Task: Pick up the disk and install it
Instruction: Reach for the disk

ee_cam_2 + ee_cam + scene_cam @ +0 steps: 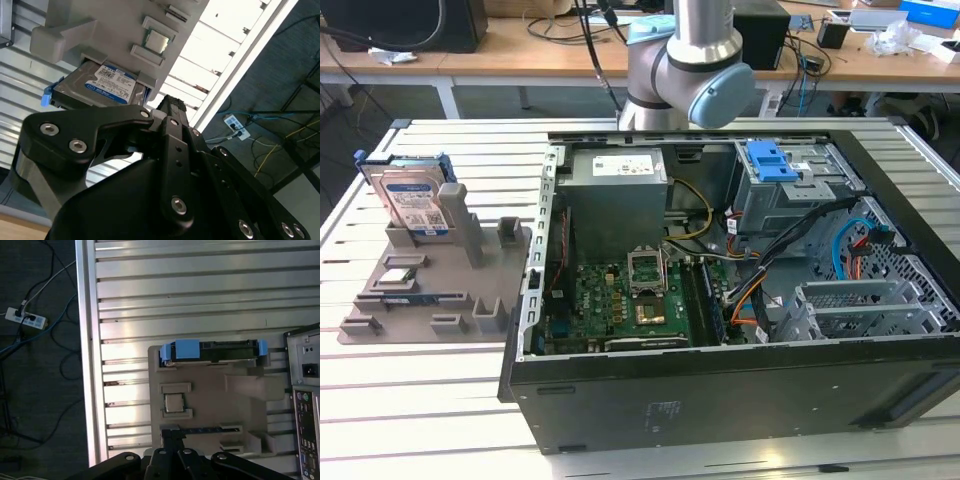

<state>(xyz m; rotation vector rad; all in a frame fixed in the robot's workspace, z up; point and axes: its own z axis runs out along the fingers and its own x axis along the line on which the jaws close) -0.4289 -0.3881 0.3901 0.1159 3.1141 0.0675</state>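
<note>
On the slatted metal worktop, at the exterior view's left, a grey holder carries the disk. The disk stands on edge in a slot at the end of the holder farther from the camera. Its white label with a blue stripe faces forward, and blue rails frame its sides. It has not been picked up and lies well apart from the computer case.

The case rests open on its side at the centre and the exterior view's right. Inside it are a large grey power-supply box, a green motherboard and a blue latch bracket on top of the drive cage. The arm rises behind the case.

In the first wrist view the disk appears edge-on, with a blue rail at each end, seated in the holder. A square processor chip sits in a recess beside it. The gripper hangs above the holder, clear of the disk. Its fingers are pressed together with nothing between them.

In the second wrist view the gripper appears in front of the disk without touching it. The chip shows beyond. A power strip lies on the floor beside the worktop.
</note>
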